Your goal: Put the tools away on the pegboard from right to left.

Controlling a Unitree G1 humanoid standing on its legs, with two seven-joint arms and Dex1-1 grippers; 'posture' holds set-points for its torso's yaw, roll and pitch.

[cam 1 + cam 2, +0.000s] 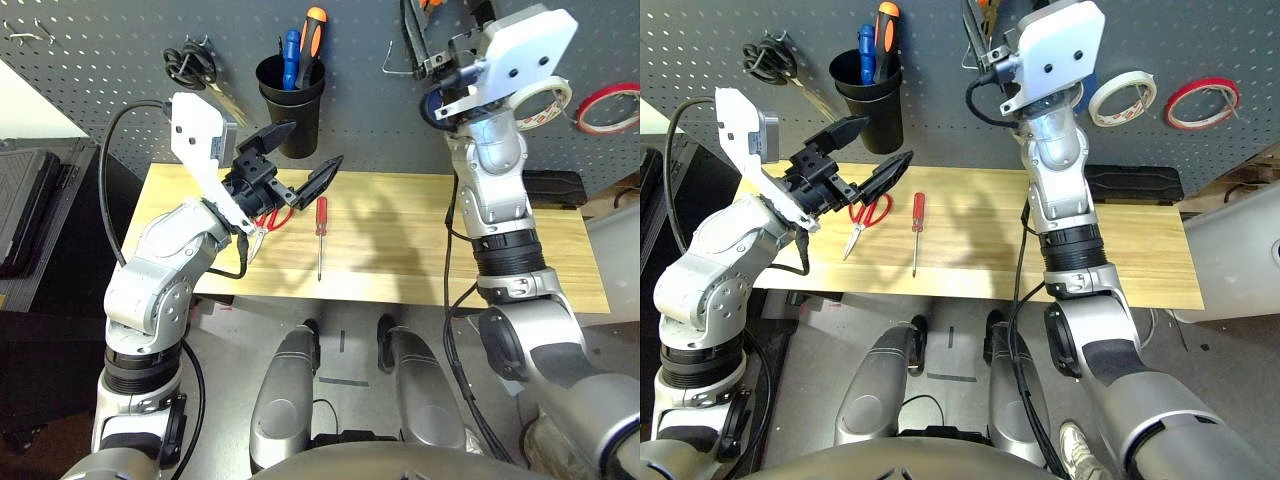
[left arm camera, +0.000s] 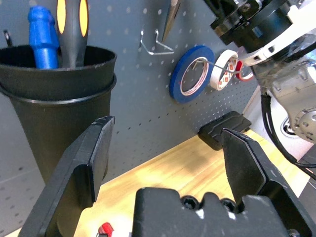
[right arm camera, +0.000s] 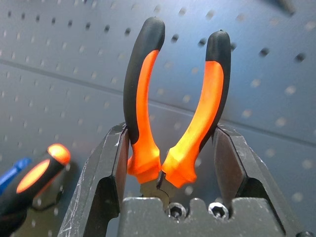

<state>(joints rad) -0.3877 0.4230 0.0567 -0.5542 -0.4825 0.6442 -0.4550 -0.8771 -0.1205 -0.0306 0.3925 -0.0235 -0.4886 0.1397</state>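
Head cam first: my right gripper (image 1: 992,62) is up against the pegboard (image 1: 100,60), near the empty wire hook (image 1: 392,62), and I'd say that hook is where the pliers go, since the red tape ring (image 1: 607,108) already hangs at the far right with the white tape roll (image 1: 1122,97) beside it. From up here the wrist housing covers the fingers, so I can't see how the tool sits relative to the hook. Down on the table (image 1: 420,250), the red-handled screwdriver (image 1: 320,238) lies with its long axis running away from me toward the board, handle at the far end, and the red-handled scissors (image 1: 864,221) sit just left of it. My left gripper (image 1: 862,152) hangs spread wide right above the scissors, so that arm is clearly nearer both. Left wrist cam: both fingers (image 2: 79,168) are well apart with nothing between them, the black cup (image 2: 54,98) with a blue handle and an orange-and-black one stands just ahead, and the blue tape roll (image 2: 190,71) hangs further along; only a sliver of red screwdriver handle peeks in at the edge. Right wrist cam: the fingers are clamped on the orange-and-black pliers (image 3: 173,108) by the outer sides of the handles, which point up along the board, splayed in a V. The pliers' nose points down, hidden by the palm, and the hook isn't visible here, so lining up is guesswork.
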